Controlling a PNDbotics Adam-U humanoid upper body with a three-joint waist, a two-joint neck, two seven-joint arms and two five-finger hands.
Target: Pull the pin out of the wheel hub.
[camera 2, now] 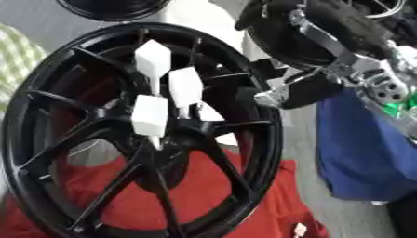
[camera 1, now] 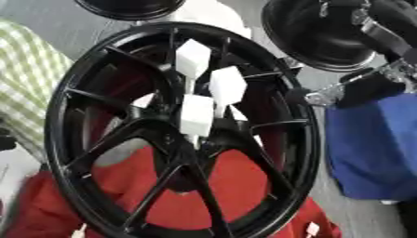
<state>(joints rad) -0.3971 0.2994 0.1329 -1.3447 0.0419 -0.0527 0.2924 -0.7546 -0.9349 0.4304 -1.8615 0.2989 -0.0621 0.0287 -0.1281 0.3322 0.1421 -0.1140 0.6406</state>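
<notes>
A black multi-spoke wheel (camera 1: 175,135) lies roughly flat, face up, filling most of both views, and it serves as the landmark here. Three white pins with blocky faceted heads sit in its hub (camera 1: 189,139): the top pin (camera 1: 193,58) highest, the middle pin (camera 1: 227,86) just right of and below it, and the lowest pin (camera 1: 197,115) nearest the hub's centre, their thin stems pointing down into the hub, so all three look seated and none is drawn yet. Under the lower half of the wheel lies a red cloth (camera 1: 236,186), probably there as padding. To the right of the wheel hangs a blue cloth (camera 1: 371,148), and to its left a green checked fabric (camera 1: 24,74). Above and right of the wheel sits a second round black object (camera 1: 313,35), perhaps another wheel or a pan; I cannot tell which. The robot's right hand (camera 2: 281,95) comes in from the upper right, its black and silver arm crossing that round object, and its silver fingertip lies just beside the wheel's right rim, apart from the pins. Whether its fingers are spread or curled I cannot tell; it grasps nothing that I can see. The left hand is in neither view. Judging from this, the reach toward a pin head is the step in hand, and the pull is not yet begun.
</notes>
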